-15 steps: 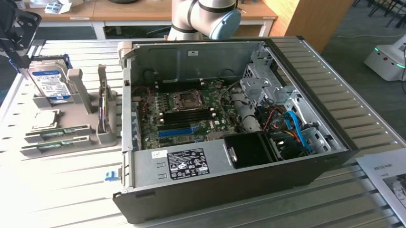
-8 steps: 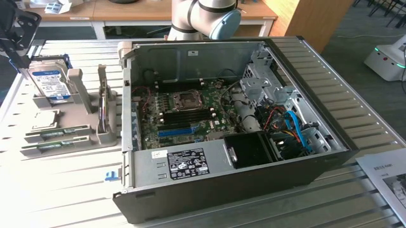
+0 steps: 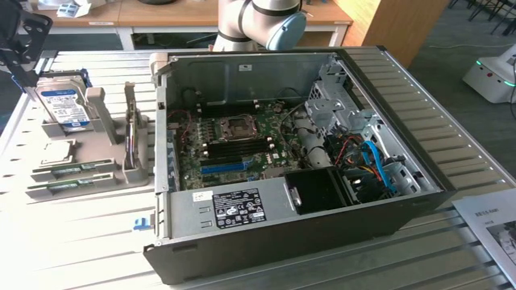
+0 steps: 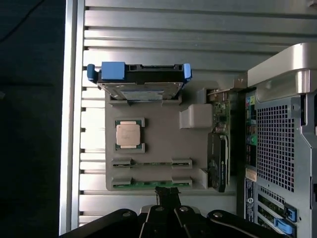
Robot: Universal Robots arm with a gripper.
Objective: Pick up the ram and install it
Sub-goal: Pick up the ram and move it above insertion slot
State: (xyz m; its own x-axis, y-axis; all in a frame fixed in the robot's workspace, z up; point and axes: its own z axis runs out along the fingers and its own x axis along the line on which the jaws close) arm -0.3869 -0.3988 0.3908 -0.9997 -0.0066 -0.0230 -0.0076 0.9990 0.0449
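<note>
Ram (image 3: 74, 170), exterior view: two green sticks on edge in grey holder (image 3: 101, 142) on the desk (image 3: 72, 241), exterior view's left of the PC case (image 3: 282, 241).
Fingers (image 4: 163, 196), wrist view: pinched together, empty, tips high above the tray.

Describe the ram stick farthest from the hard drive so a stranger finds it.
On the exterior view's left of the open computer case lies a grey holder tray. Past its blue-labelled hard drive and square processor chip, two thin green sticks sit side by side. The ram is the outer one, at the tray's edge; the other stick lies between it and the chip.
</note>
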